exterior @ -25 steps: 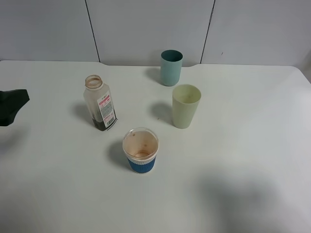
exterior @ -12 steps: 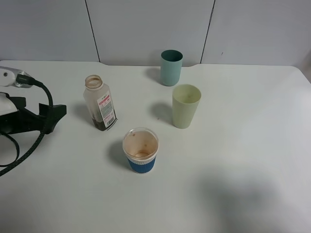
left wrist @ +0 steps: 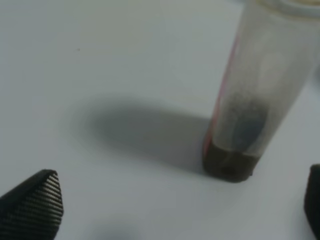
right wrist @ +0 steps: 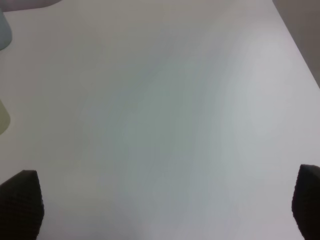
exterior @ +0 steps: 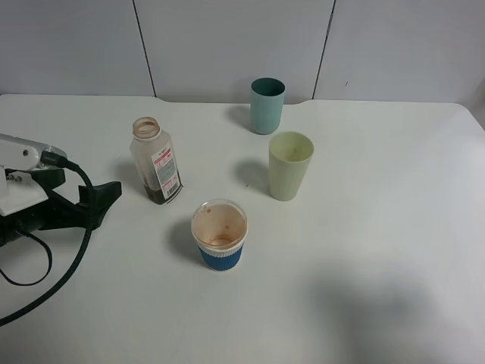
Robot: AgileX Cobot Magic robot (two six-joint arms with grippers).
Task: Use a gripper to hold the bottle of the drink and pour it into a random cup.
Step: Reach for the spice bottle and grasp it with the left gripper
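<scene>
The bottle of the drink point(exterior: 155, 161) stands upright and uncapped at the left middle of the white table point(exterior: 379, 227), with a little dark liquid at its bottom. My left gripper point(exterior: 104, 197) is open, just left of the bottle and pointing at it, not touching. In the left wrist view the bottle point(left wrist: 250, 100) stands ahead between the spread fingertips point(left wrist: 35, 205). The blue-sleeved paper cup point(exterior: 220, 236) stands in front of and to the right of the bottle, its inside brown-stained. My right gripper point(right wrist: 164, 205) is open over bare table.
A pale green cup point(exterior: 290, 165) stands right of the bottle and a teal cup point(exterior: 267, 105) behind it near the wall. A black cable point(exterior: 53, 280) loops from the left gripper across the front left of the table.
My left gripper has come in from the left edge and moved right, toward the bottle. The bottle and cups have not moved.
</scene>
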